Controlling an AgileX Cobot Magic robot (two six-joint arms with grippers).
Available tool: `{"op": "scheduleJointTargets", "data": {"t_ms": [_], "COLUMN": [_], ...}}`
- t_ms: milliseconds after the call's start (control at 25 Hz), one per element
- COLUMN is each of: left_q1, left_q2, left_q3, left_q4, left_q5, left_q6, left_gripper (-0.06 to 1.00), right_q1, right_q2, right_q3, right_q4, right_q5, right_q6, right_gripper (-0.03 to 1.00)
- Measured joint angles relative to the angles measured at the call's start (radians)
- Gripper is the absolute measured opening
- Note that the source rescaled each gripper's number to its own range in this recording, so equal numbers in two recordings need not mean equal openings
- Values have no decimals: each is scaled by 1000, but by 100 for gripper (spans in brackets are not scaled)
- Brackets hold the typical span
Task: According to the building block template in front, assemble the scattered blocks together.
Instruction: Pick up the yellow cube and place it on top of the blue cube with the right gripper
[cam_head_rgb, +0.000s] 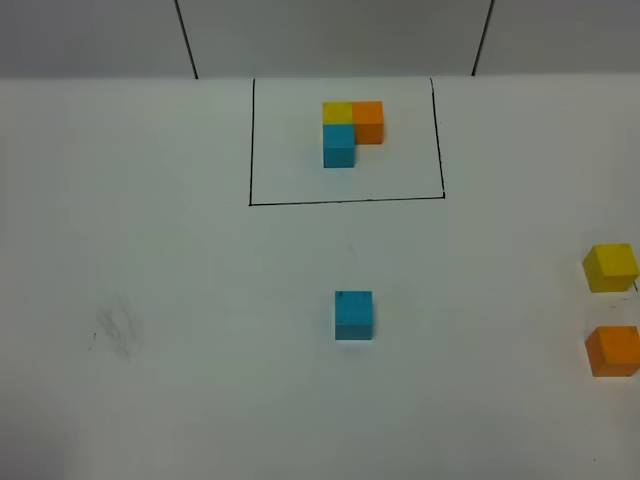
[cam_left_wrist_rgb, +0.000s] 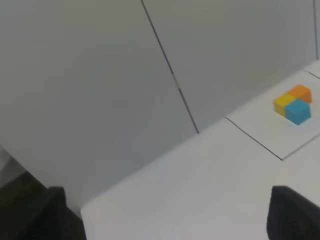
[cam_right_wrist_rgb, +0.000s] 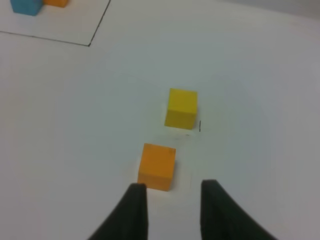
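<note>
The building block template (cam_head_rgb: 352, 130) is an L of a yellow, an orange and a blue cube inside a black drawn rectangle (cam_head_rgb: 346, 201) at the back centre. It also shows in the left wrist view (cam_left_wrist_rgb: 293, 103), and its edge shows in the right wrist view (cam_right_wrist_rgb: 26, 6). The scattered blue cube (cam_head_rgb: 353, 315) sits alone mid-table. The yellow cube (cam_head_rgb: 610, 267) and orange cube (cam_head_rgb: 612, 350) sit apart at the right edge. My right gripper (cam_right_wrist_rgb: 172, 184) is open and empty, just short of the orange cube (cam_right_wrist_rgb: 157, 166), with the yellow cube (cam_right_wrist_rgb: 181, 108) beyond. My left gripper (cam_left_wrist_rgb: 167, 190) is open and empty, far from the cubes.
A white table (cam_head_rgb: 150, 250) with a faint grey smudge (cam_head_rgb: 118, 328) at the left. A grey wall with dark seams (cam_head_rgb: 186, 40) stands behind the table's back edge. Neither arm shows in the exterior high view.
</note>
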Motion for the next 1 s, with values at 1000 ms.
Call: {"op": "scheduleJointTargets", "data": {"t_ms": [1000], "left_q1": [637], "left_q2": [-374], "left_q3": [664], "left_q4": [-461], "left_q5": [-61], "left_q6": [-253], "left_gripper": [69], "right_q1": [0], "right_q2": [0], "right_q3": [0], "right_q4": [0], "right_q5": [0], "right_q6": [0], "right_gripper": [0]}}
